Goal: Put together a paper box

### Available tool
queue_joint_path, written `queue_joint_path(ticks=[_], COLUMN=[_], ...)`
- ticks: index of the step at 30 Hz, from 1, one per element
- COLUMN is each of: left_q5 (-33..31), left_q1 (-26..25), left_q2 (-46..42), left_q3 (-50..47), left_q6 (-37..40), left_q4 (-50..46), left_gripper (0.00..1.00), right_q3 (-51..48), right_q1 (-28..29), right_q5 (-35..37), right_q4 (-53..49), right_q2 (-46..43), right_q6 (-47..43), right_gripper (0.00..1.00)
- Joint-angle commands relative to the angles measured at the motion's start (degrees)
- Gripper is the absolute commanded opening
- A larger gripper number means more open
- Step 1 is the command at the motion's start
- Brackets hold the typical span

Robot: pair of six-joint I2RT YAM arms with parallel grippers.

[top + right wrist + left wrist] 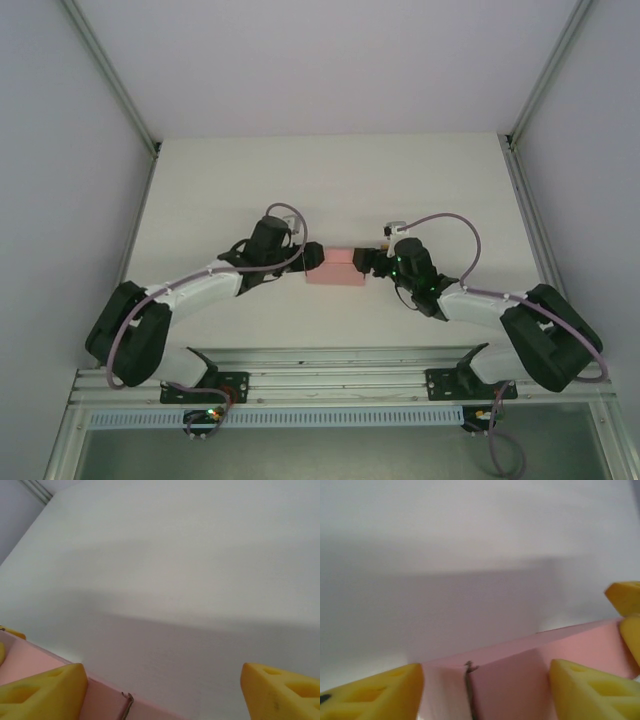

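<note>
The paper box (335, 267) lies mid-way across the table (330, 170) between both arms. The left gripper (313, 258) brackets one end, grip unclear; the right gripper (368, 262) stands spread wide, one finger beside the box.

White table (330, 180), salmon-pink paper box (335, 268) flat near its middle.

Paper box (335, 267) plain salmon pink. Desk (330, 180) matte white. L pincer fingers (590, 690) & R pincer fingers (40, 690) yellow. Arms (200, 285) black w/ white links; cables (455, 222) greyish purple. Rail (340, 385) at desk's near edge silver.
</note>
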Motion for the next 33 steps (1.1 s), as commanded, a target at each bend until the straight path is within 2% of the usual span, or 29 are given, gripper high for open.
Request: queue_joint_path(ticks=[1,5,7,9,13,15,19,20,22,24,26,27,29,31,33], left_q5=[4.0,7.4,7.3,7.4,6.5,6.3,6.3,6.3,6.6,6.1,4.5,3.7,1.0,-2.1,-2.7], left_q1=[0.6,0.6,0.6,0.5,0.4,0.4,0.4,0.4,0.4,0.3,0.4,0.3,0.5,0.6,0.8], left_q2=[5.6,9.1,9.8,10.1,9.9,10.0,10.1,10.0,9.3,8.0,6.2,5.4,3.9,3.2,2.8], left_q3=[-6.3,-9.6,-10.3,-10.7,-11.1,-11.0,-9.3,-8.7,-8.2,-7.2,-4.7,-3.2,0.8,5.2,8.6], left_q6=[-1.2,-3.0,-3.1,-3.5,-3.4,-3.3,-2.7,-2.4,-2.2,-1.6,0.5,1.5,3.8,5.2,6.9], left_q4=[8.2,17.6,18.4,18.8,18.2,17.7,15.2,14.4,14.0,12.3,7.3,4.6,-2.0,-8.3,-11.3], left_gripper=[0.54,0.3,0.14,0.03,0.0,0.0,0.0,0.0,0.09,0.19,0.22,0.29,0.53,0.83,0.99], right_q3=[-4.0,-5.0,-5.1,-5.5,-7.5,-7.9,-8.4,-7.9,-7.5,-6.9,-4.9,-3.2,1.4,5.5,9.1], right_q1=[0.2,-0.6,-0.8,-1.0,-1.0,-1.0,-1.2,-1.3,-1.5,-1.5,-1.5,-1.6,-1.6,-1.6,-1.9], right_q5=[0.1,-2.7,-2.4,-2.5,-2.1,-1.9,-2.0,-1.8,-1.8,-1.9,-1.8,-1.2,-0.9,-0.5,-0.6], right_q4=[-6.4,-4.0,-4.5,-3.9,1.4,3.9,7.5,6.5,5.2,3.0,-2.3,-6.4,-15.4,-21.6,-25.5], right_q2=[3.8,4.0,3.7,3.9,6.3,8.0,9.7,9.3,7.7,5.2,2.2,1.7,-1.6,-2.6,-3.5], right_q6=[-4.7,-5.6,-6.0,-6.2,-6.9,-7.4,-8.1,-8.2,-8.7,-8.9,-8.5,-7.9,-7.6,-7.0,-6.8], right_gripper=[0.77,0.72,0.71,0.66,0.59,0.5,0.48,0.45,0.43,0.45,0.49,0.51,0.58,0.63,0.71])
